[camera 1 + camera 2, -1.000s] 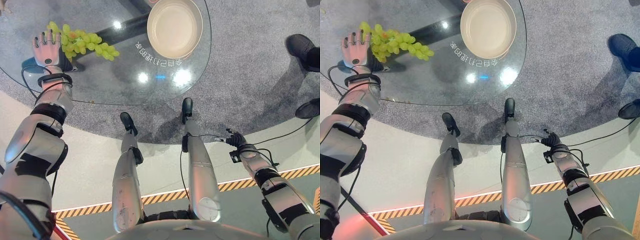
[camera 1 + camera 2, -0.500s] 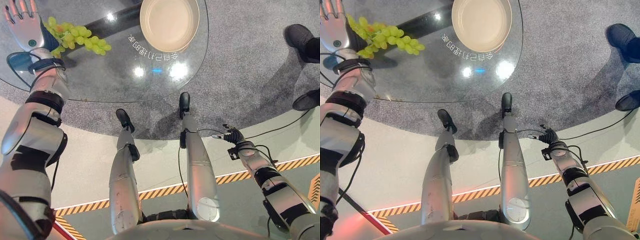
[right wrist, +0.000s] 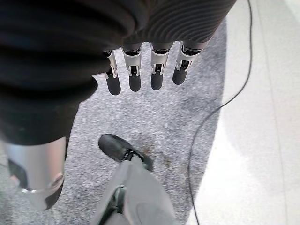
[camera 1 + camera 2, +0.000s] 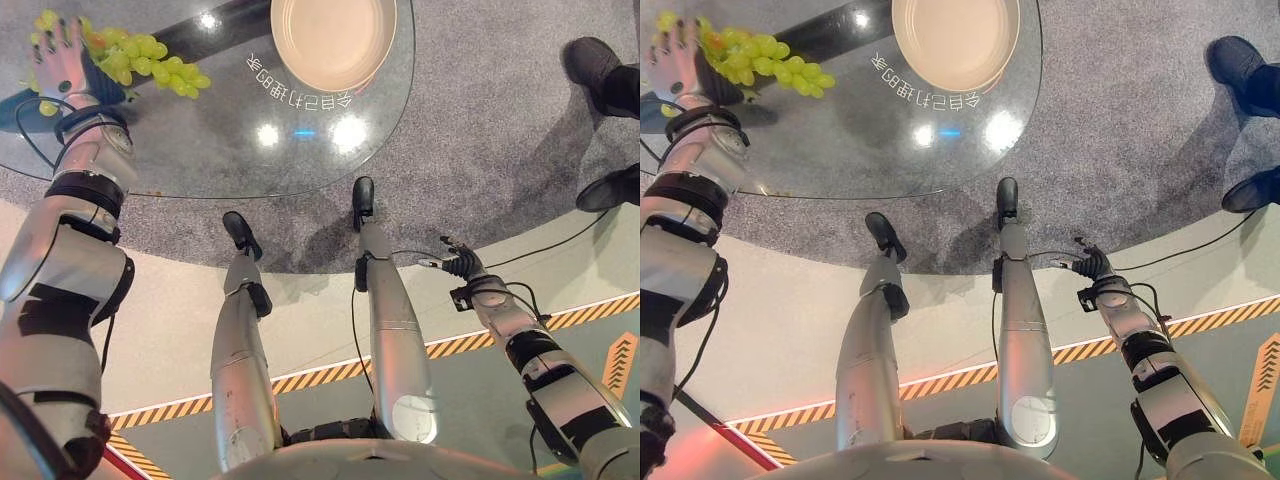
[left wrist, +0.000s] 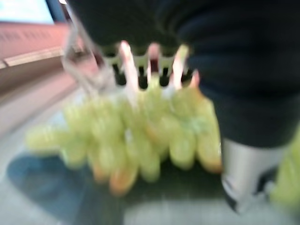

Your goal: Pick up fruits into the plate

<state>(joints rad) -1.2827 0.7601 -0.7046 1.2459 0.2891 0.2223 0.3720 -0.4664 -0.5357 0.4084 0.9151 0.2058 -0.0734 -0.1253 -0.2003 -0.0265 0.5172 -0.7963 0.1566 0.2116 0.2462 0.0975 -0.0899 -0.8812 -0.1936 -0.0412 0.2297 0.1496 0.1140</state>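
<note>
One bunch of green grapes (image 4: pixel 140 62) lies far left on the round glass table (image 4: pixel 230 150); we set our left hand (image 4: pixel 60 65) on it, grip unclear, to carry it right to the empty beige plate (image 4: pixel 333 40); the right hand (image 4: pixel 458 268) hangs relaxed, empty.

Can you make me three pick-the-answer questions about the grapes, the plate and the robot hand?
1. Where are the grapes?
A. On the glass table, beside the plate
B. In the plate
C. On the carpet

2. What colour are the grapes mostly?
A. Purple
B. Green
C. Red

3. How is the plate?
A. Full of fruit
B. Upside down
C. Empty

Answers:
1. A, the bunch lies on the glass at the left robot hand, apart from the plate.
2. B, nearly every grape is light green.
3. C, its tan inside is bare. The right robot hand hangs low over the floor.
</note>
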